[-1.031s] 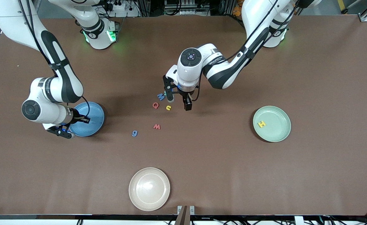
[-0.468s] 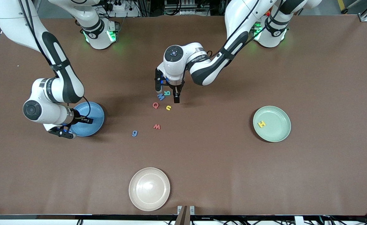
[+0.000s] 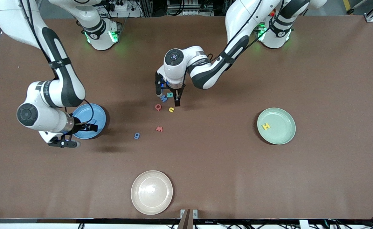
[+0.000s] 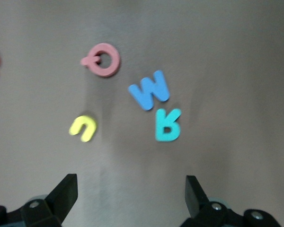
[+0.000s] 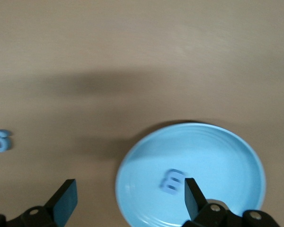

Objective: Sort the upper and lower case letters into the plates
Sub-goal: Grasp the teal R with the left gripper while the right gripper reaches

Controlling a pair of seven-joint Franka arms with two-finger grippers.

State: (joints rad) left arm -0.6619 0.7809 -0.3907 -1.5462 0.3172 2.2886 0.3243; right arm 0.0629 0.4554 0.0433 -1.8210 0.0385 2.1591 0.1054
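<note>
- Front view: left gripper (image 3: 167,97) low over the letter cluster at mid-worktop, fingers apart, straddling the teal R (image 3: 170,94) and blue M (image 3: 163,98); nothing held.
- Red Q (image 3: 158,107) and yellow u (image 3: 171,109) lie just beside that pair, nearer the front camera; red w (image 3: 159,128) and blue g (image 3: 137,135) nearer still.
- Right gripper (image 3: 78,135) at the blue plate (image 3: 94,114)'s edge, fingers apart, empty.
- Right wrist view: a small blue m (image 5: 173,181) lies in the blue plate.
- Mint green plate (image 3: 285,135), toward the left arm's end, holds a yellow H (image 3: 265,126).
- Cream plate (image 3: 151,192) at the worktop (image 3: 269,178)'s near edge.
</note>
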